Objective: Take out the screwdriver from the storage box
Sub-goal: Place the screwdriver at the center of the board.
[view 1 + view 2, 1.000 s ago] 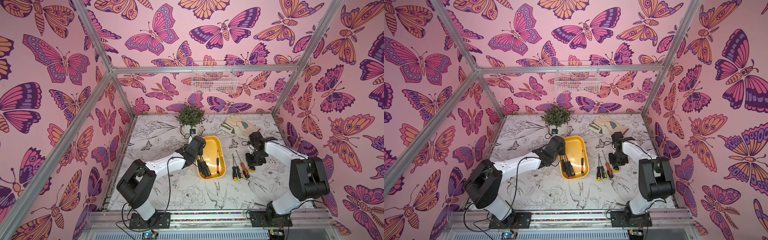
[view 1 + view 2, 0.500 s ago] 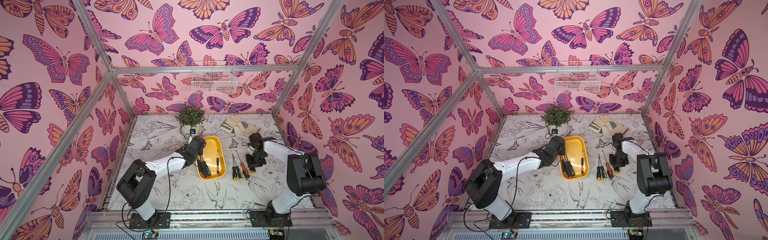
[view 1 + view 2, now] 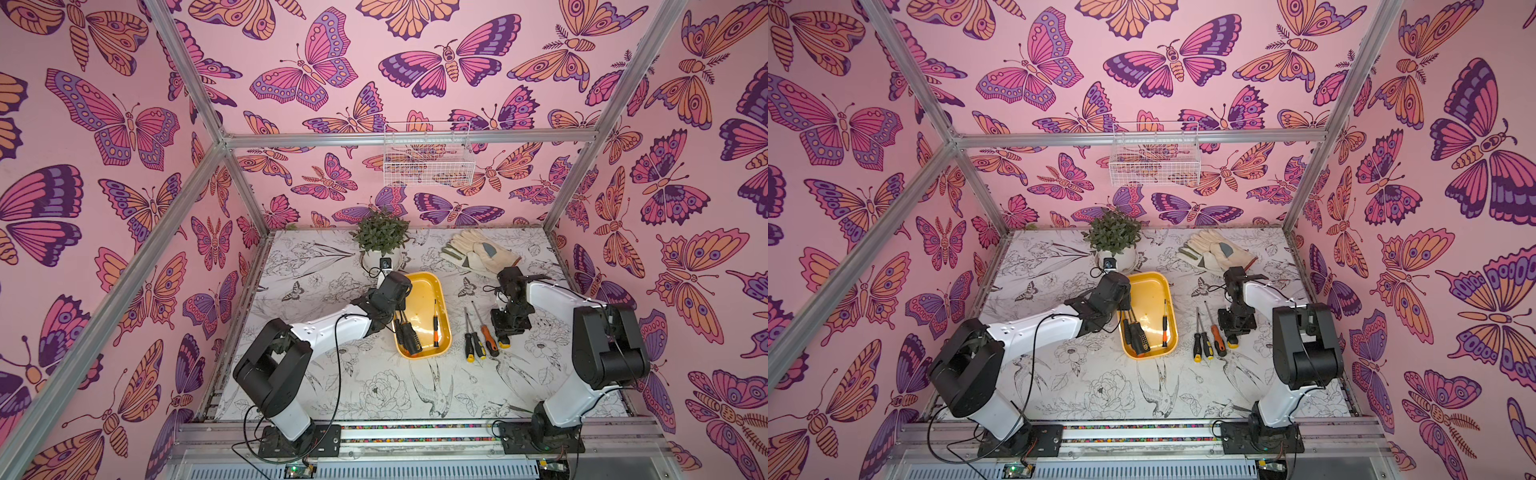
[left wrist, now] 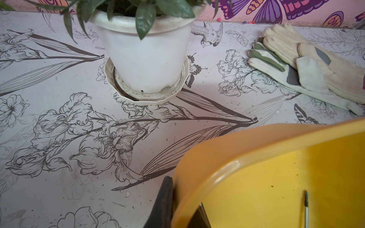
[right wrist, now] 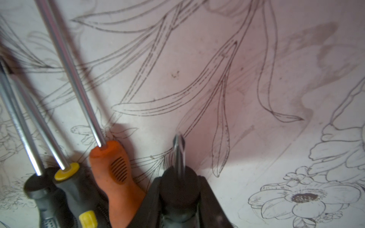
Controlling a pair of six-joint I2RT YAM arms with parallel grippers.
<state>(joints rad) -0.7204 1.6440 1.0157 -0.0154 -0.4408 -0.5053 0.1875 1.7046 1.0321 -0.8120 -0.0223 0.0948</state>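
The screwdriver is sitting clamped in the right gripper, already outside the storage box, next to three others lying beside it. The left gripper is pinching the box's rim; more screwdrivers are waiting inside.

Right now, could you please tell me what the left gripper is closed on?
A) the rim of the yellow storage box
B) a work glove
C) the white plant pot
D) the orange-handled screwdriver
A: in the left wrist view the left gripper has one black finger outside and one inside the wall of the storage box, pinching its rim.
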